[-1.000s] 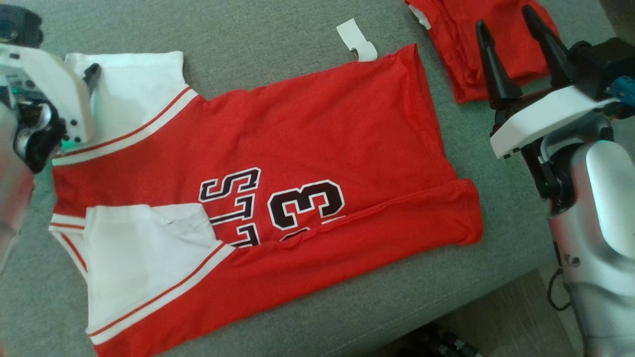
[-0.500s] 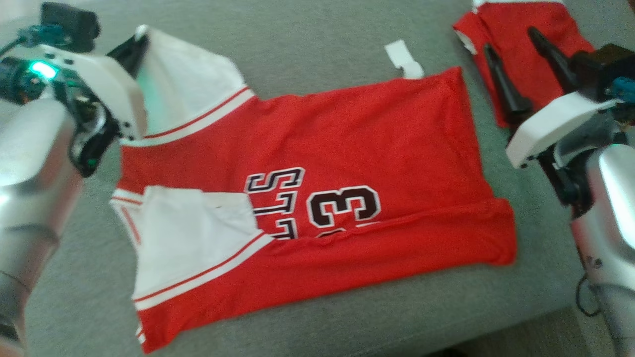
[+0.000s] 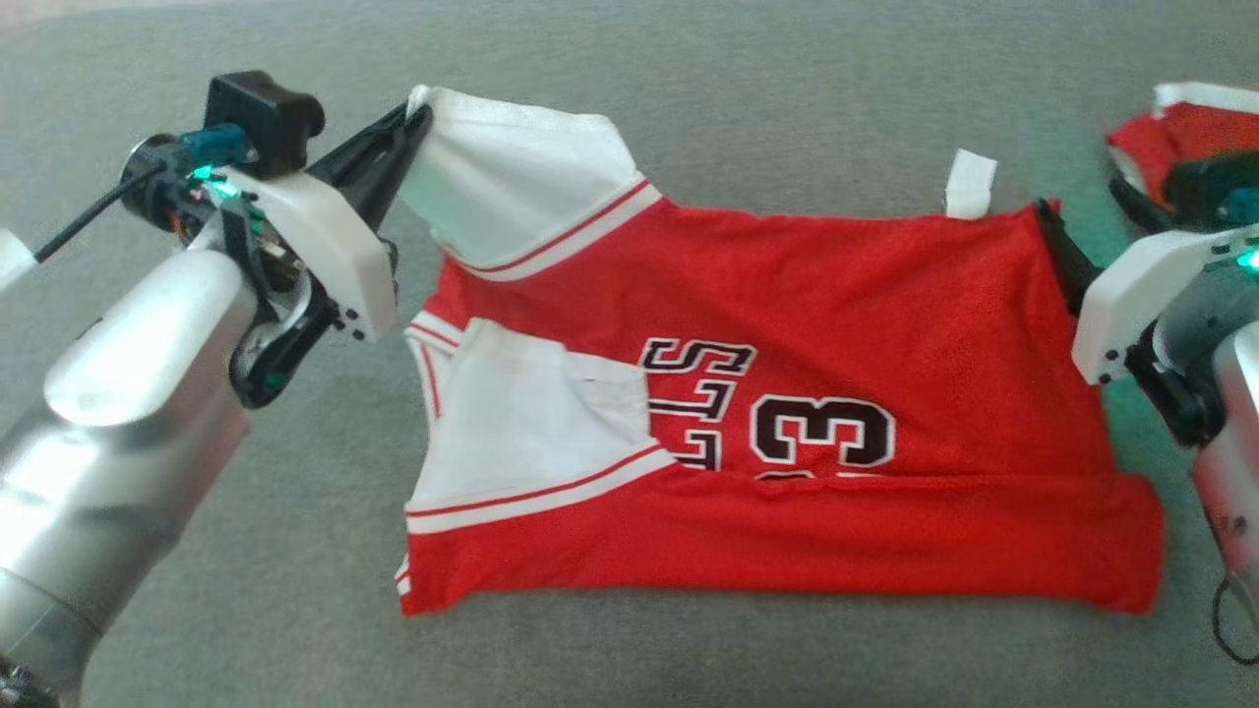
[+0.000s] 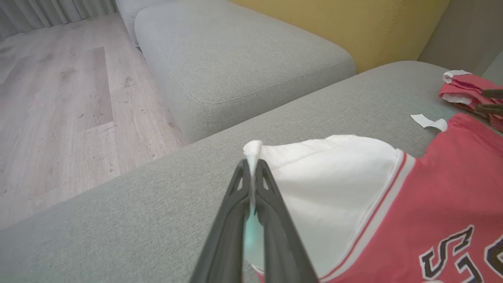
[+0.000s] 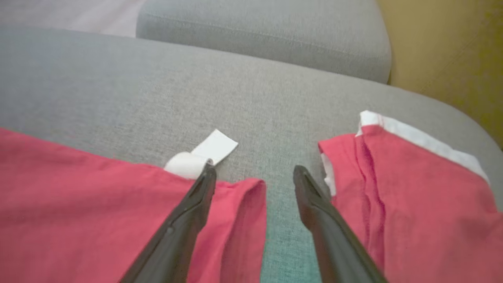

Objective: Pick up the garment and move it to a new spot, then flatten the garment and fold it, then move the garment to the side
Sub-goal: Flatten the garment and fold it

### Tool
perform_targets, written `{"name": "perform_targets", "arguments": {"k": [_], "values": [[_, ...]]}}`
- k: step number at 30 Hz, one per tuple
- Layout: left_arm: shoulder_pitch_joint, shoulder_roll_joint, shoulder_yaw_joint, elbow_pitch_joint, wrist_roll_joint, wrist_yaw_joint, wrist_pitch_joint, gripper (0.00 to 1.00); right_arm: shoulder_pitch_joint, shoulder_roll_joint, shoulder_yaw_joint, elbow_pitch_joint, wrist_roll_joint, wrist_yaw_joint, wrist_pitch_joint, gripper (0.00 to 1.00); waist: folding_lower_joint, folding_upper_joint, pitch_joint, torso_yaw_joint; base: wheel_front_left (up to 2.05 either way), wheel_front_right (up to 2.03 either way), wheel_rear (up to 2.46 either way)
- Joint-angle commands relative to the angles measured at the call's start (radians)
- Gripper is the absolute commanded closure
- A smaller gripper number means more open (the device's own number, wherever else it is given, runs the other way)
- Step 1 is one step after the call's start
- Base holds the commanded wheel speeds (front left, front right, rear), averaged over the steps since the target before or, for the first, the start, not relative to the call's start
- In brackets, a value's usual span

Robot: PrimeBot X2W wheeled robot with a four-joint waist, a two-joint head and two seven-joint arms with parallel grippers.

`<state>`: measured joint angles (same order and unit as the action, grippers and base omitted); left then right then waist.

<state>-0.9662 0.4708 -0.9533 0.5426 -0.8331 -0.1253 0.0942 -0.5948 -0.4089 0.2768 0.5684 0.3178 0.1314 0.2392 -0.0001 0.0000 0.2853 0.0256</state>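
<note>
L pincer [image 3: 413,118] clamps jersey [image 3: 836,295] sleeve [image 3: 511,177] at 10. R pincer [image 5: 253,173] wide, astride hem corner [image 5: 243,196] at 2; long axis 9–3.

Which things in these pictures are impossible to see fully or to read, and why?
Head view: the lettering on the jersey is half covered by the folded lower strip, so it reads incomplete.
Head view: the second red garment is cut off by the right edge.
Right wrist view: any print on the white tag is too small.
</note>
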Motion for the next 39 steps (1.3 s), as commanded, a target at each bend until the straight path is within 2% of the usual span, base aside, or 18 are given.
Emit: {"name": "perform_targets", "arguments": {"k": [1, 13, 14, 15, 16, 19, 32, 39], "values": [[-0.031, 0.048, 0.037, -0.040, 0.007, 0.013, -0.007, 1.00, -0.040, -0.025, 0.020, 0.004, 0.004, -0.001, 0.011, 0.00, 0.0001, 0.0000, 0.010, 0.029, 0.00, 0.00, 0.00], [-0.036, 0.044, 0.024, -0.124, 0.016, 0.039, 0.007, 1.00, -0.160, -0.055, 0.127, 0.229, 0.045, -0.001, 0.094, 0.00, 0.0001, 0.0000, 0.060, 0.064, 0.00, 0.00, 0.00], [-0.039, 0.043, 0.025, -0.123, 0.017, 0.040, 0.006, 1.00, -0.164, -0.055, 0.138, 0.240, 0.055, -0.001, 0.105, 0.12, 0.0001, 0.0000, 0.061, 0.064, 0.00, 0.00, 0.00], [-0.042, 0.042, 0.026, -0.120, 0.018, 0.042, 0.004, 1.00, -0.168, -0.054, 0.151, 0.248, 0.067, -0.001, 0.116, 0.60, 0.0001, 0.0000, 0.062, 0.063, 0.00, 0.00, 0.00], [-0.044, 0.042, 0.028, -0.115, 0.017, 0.045, 0.001, 1.00, -0.172, -0.052, 0.164, 0.254, 0.080, -0.001, 0.125, 1.00, 0.0001, 0.0000, 0.061, 0.060, 0.00, 0.00, 0.00], [-0.038, 0.034, 0.054, -0.088, -0.022, 0.051, -0.002, 1.00, -0.189, -0.049, 0.195, 0.255, 0.118, -0.001, 0.128, 1.00, 0.0001, 0.0000, 0.055, 0.047, 0.00, 0.00, 0.00], [-0.136, 0.035, 0.089, 0.090, 0.013, 0.067, -0.086, 1.00, -0.350, -0.064, 0.276, 0.216, 0.195, -0.001, -0.028, 1.00, 0.0001, 0.0000, 0.052, -0.015, 0.00, 0.00, 0.00], [-0.240, 0.012, 0.085, 0.200, 0.053, 0.059, -0.127, 1.00, -0.486, -0.027, 0.274, 0.258, 0.226, -0.001, -0.113, 1.00, 0.0001, 0.0000, 0.078, -0.035, 0.00, 0.00, 0.00]]}}
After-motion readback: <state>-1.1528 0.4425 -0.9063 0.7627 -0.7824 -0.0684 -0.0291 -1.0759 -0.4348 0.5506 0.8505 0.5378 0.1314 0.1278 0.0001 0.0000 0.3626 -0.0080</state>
